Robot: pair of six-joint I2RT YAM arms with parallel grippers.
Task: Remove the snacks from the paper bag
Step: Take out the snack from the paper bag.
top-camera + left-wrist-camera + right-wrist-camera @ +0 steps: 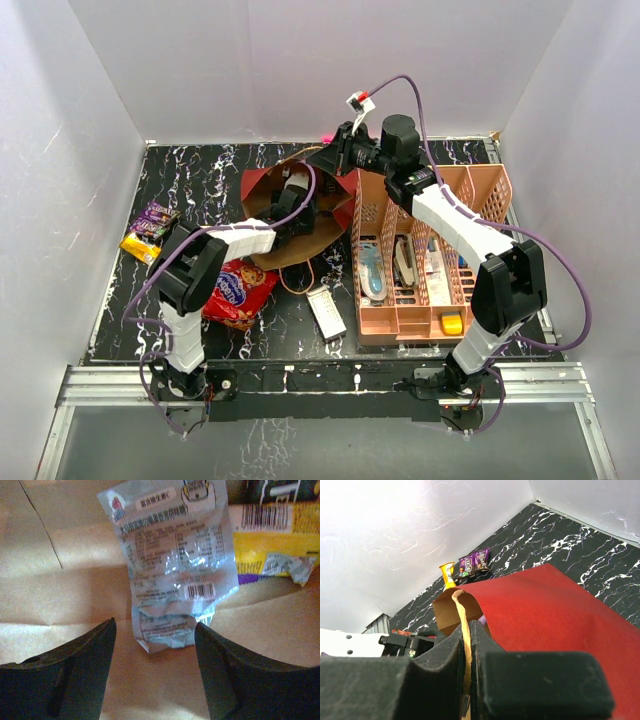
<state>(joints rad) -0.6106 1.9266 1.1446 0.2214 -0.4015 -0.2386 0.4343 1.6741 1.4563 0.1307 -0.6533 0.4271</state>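
The dark red paper bag lies on its side mid-table, its mouth toward the arms. My left gripper is inside it, open and empty. In the left wrist view a clear printed wrapper lies on the brown kraft floor just ahead of the open left gripper, with an orange-yellow packet behind it. My right gripper is shut on the bag's tan cord handle, above the red bag wall. The large red snack bag, purple wrapper and orange-yellow packet lie outside.
The pink slotted rack with stationery and a yellow block stands right of the bag. A small white box lies in front of the bag. A second cord handle loops on the table. White walls enclose the black marbled table.
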